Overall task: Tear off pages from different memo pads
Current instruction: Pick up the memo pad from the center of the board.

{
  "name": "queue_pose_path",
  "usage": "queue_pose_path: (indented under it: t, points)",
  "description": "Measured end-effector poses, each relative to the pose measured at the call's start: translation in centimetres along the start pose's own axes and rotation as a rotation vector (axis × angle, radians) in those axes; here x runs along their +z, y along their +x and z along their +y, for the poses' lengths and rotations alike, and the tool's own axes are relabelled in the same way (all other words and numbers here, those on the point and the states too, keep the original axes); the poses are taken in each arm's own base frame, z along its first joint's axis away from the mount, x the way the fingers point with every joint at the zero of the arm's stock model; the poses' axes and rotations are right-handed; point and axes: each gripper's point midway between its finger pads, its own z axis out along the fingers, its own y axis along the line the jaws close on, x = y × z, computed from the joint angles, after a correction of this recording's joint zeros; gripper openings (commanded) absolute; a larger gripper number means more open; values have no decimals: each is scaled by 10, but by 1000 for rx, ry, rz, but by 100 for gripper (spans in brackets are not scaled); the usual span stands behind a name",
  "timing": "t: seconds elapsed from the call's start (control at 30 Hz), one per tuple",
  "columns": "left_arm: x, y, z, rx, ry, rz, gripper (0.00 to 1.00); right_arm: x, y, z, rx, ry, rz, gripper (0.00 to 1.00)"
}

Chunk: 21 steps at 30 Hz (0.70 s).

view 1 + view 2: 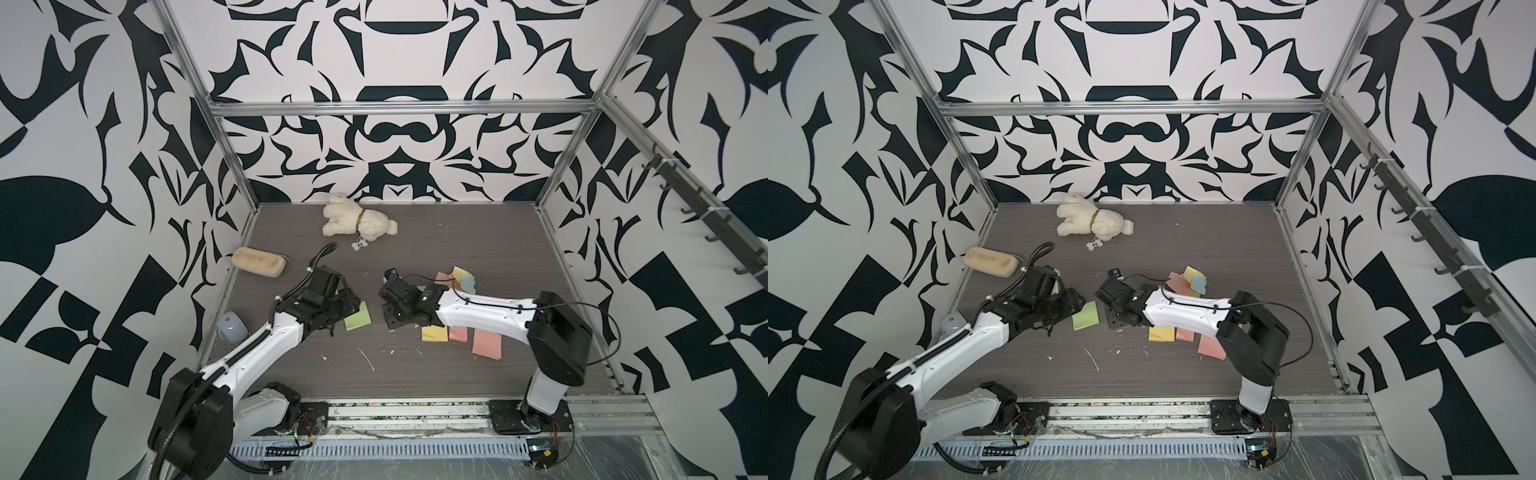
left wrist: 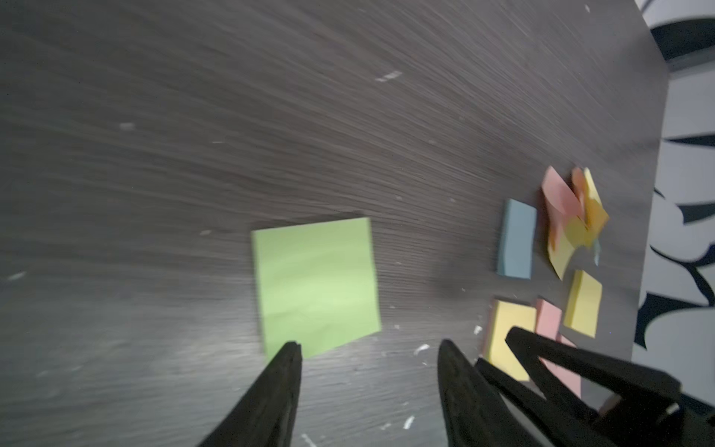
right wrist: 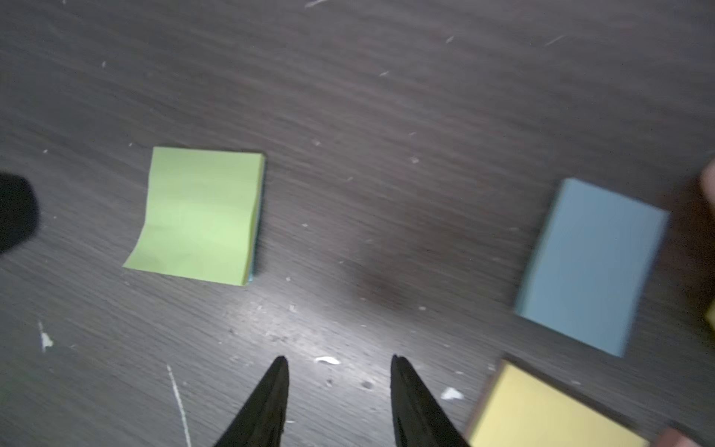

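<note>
A green memo pad [image 1: 358, 316] [image 2: 317, 286] [image 3: 201, 216] lies mid-table, its top sheet curled up at one corner. My left gripper [image 2: 369, 344] [image 1: 349, 309] hovers at the pad's edge, open, with nothing between its fingers. My right gripper [image 3: 340, 360] [image 1: 388, 318] is open over bare table between the green pad and a blue pad [image 3: 588, 267] [image 2: 516, 239]. A yellow pad [image 1: 434, 333] [image 3: 541, 410] and a pink pad [image 1: 459, 333] lie under the right arm. Loose pages [image 1: 457, 278] [image 2: 572, 216] are piled behind it, and a pink page [image 1: 487, 344] lies nearer the front.
A white plush bear [image 1: 359, 222] lies at the back. A tan sponge-like block [image 1: 258, 261] and a grey mouse [image 1: 231, 327] sit along the left wall. Small white paper scraps [image 1: 368, 359] dot the dark wood table.
</note>
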Motion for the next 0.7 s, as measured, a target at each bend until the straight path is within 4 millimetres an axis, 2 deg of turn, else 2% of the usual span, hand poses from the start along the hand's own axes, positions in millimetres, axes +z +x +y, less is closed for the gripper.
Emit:
queue_pose_path:
  t: [0.1, 0.17, 0.5, 0.7]
  points:
    - [-2, -2, 35, -104, -34, -16, 61, 17, 9, 19, 37, -40, 37, 51]
    - [1, -3, 45, -151, -27, -6, 60, 25, 12, 25, 76, -60, 54, 52]
    - [31, 0, 35, -198, 82, 97, 51, 53, 10, 43, 215, -132, 84, 50]
    - [46, 9, 36, -202, 108, 150, 45, 58, -1, 51, 289, -197, 70, 47]
